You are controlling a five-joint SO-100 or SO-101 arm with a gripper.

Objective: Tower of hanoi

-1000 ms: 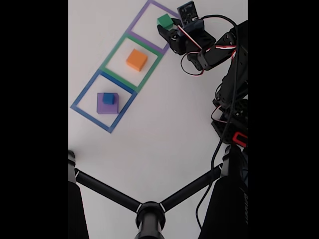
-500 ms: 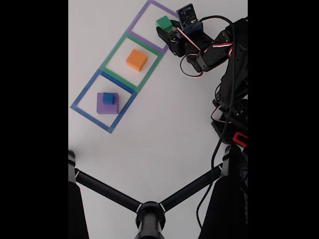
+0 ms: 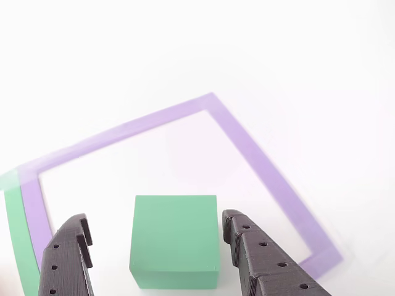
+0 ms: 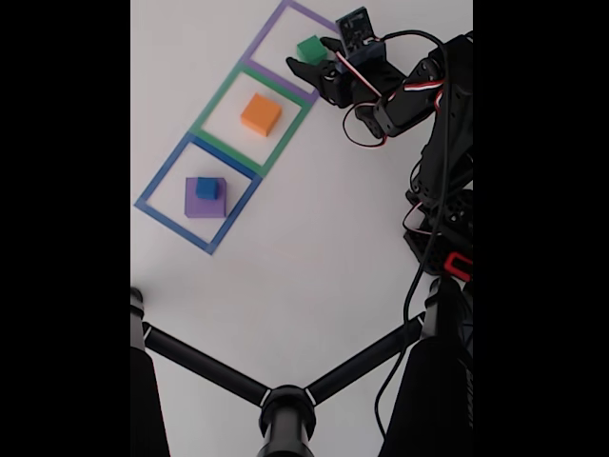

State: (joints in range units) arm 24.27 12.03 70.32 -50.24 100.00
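End effector (image 3: 157, 237), released, straddles the green block (image 3: 175, 239) at the frame's bottom; close on the right side, wider on the left.

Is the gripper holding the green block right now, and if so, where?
Nothing is held. The gripper is open, its fingers clear of the green block on both sides; the block sits inside the purple outline.
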